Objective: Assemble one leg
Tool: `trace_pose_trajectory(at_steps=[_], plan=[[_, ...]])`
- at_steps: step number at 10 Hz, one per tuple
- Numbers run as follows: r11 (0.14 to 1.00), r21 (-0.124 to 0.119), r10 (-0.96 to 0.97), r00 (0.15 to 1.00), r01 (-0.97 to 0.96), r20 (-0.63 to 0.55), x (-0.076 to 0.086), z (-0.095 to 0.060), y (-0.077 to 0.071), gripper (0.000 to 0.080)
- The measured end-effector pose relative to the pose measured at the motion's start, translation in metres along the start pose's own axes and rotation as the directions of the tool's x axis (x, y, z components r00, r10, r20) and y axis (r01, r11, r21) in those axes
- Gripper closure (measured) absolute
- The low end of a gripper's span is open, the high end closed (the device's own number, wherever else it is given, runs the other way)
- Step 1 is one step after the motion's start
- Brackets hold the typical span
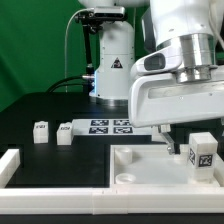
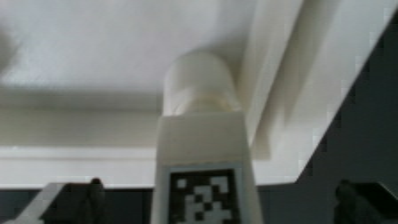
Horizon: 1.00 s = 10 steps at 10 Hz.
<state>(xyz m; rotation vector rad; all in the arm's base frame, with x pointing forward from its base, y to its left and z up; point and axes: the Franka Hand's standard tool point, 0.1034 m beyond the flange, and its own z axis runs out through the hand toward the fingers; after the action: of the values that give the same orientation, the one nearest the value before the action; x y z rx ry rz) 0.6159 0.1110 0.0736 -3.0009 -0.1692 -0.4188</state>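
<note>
Plainly the gripper (image 2: 217, 205) is open: its 2 dark fingers (image 2: 71, 204) stand clear of the leg (image 2: 201, 140) on either side. The leg sits between them, its tag facing the wrist camera and its rounded end toward the white panel (image 2: 89, 110). Seen from outside, it stands upright over the panel's corner at the exterior view's right. 2 spare legs (image 1: 41, 131) sit on the black table (image 1: 30, 105), just beside the marker board (image 1: 110, 126).
</note>
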Motion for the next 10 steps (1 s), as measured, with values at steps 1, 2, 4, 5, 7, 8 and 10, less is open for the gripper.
trace_pose_trajectory(at_steps=[1,2,4,5,7,8,10], plan=[[1.000,0.014,0.004,0.997,-0.005,0.079,0.003,0.000,0.001,0.0151],[1.000,0.024,0.006,0.989,-0.010,0.147,0.004,0.001,0.002,0.0151],[0.999,0.049,0.004,0.959,-0.019,0.284,0.011,0.002,0.004,0.0151],[0.999,0.044,0.008,0.965,-0.020,0.261,0.015,0.004,0.007,0.0151],[0.999,0.038,0.024,0.968,-0.035,0.251,0.016,0.005,0.008,0.0151],[0.999,0.038,0.021,0.969,-0.031,0.245,0.017,0.006,0.009,0.0151],[0.999,0.038,0.020,0.970,-0.030,0.242,0.016,0.006,0.010,0.0411]])
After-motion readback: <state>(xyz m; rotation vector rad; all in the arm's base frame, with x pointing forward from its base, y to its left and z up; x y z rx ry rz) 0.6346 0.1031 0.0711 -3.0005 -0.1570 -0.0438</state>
